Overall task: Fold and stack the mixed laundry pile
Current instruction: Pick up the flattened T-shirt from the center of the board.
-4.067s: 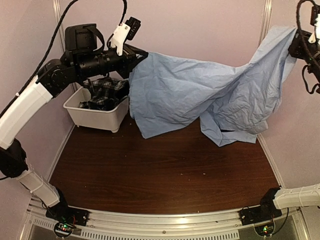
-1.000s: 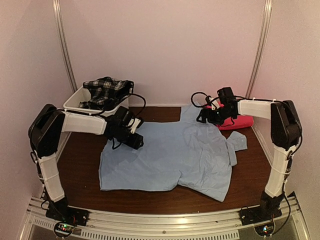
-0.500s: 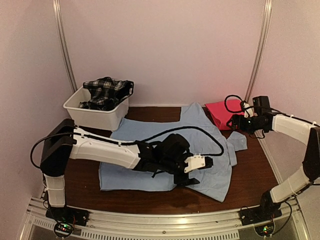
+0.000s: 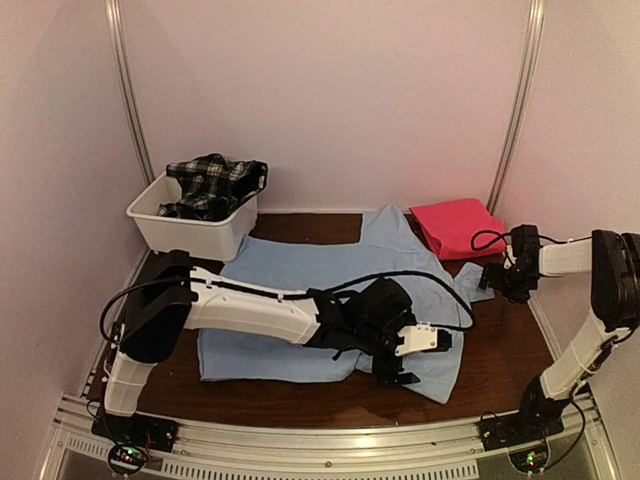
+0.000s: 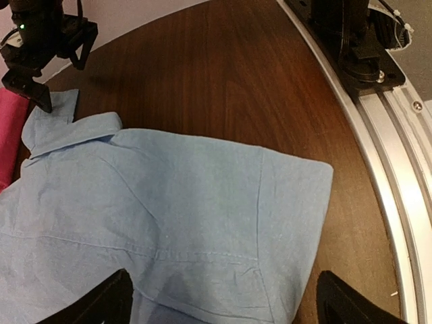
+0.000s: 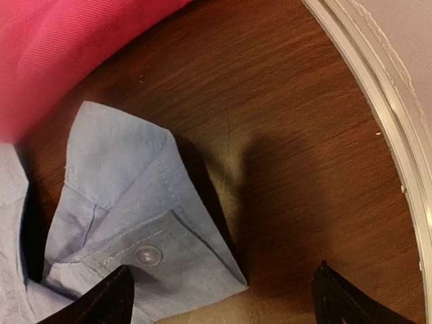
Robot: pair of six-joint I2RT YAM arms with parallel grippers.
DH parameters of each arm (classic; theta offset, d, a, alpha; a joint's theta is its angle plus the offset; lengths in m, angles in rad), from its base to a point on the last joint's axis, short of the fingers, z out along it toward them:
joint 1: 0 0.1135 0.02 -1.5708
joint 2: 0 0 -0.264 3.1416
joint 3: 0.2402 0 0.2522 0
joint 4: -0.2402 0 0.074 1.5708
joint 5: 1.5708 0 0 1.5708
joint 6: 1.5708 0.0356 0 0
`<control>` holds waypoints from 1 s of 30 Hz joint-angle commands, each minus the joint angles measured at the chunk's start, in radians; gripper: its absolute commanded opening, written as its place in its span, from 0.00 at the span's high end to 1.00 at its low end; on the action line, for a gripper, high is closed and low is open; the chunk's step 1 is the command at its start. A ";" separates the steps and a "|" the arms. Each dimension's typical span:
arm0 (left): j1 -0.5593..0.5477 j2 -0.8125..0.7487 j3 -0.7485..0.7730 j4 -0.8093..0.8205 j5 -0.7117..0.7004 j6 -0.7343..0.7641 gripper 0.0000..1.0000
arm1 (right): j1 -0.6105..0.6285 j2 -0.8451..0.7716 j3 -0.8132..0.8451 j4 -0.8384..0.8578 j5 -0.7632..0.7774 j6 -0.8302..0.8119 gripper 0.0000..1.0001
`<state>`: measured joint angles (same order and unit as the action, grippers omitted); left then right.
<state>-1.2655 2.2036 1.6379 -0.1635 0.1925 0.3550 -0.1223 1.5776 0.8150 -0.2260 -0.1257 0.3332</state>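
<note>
The light blue collared shirt (image 4: 330, 295) lies spread flat on the brown table. My left gripper (image 4: 418, 360) hovers over its near right corner, open. In the left wrist view the fingertips (image 5: 101, 307) straddle that corner of the shirt (image 5: 175, 216) with nothing gripped. At the shirt's buttoned cuff (image 6: 135, 229) on the right side is my right gripper (image 4: 500, 280), also open, jaws wide apart either side of the cuff's corner. The bright pink-red cloth (image 4: 457, 225) lies folded at the back right. A black-and-white plaid garment (image 4: 215, 180) sits heaped in the tub.
The white plastic tub (image 4: 195, 235) stands at the back left against the wall. A metal rail (image 4: 320, 445) with both arm bases runs along the near edge. Pale walls close in the table on three sides, close to the right gripper (image 5: 40, 40).
The left arm swept from the shirt's left side across to its near right corner. The right gripper moved from the pink cloth down to the cuff. Both jaws have spread wider.
</note>
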 commanded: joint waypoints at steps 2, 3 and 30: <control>-0.030 0.053 0.047 -0.055 0.026 0.056 0.03 | -0.010 0.130 0.069 0.053 -0.001 -0.006 0.16; -0.034 0.058 0.051 -0.058 0.015 0.068 0.03 | -0.010 0.143 0.069 0.064 -0.026 -0.006 0.20; 0.249 -0.068 -0.019 0.415 0.062 -0.539 1.00 | 0.075 -0.648 -0.415 -0.046 -0.416 0.265 1.00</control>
<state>-1.1240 2.1696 1.6367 0.0181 0.1925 0.0887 -0.1051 1.0744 0.4583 -0.1608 -0.4679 0.4942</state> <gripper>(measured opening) 0.022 0.007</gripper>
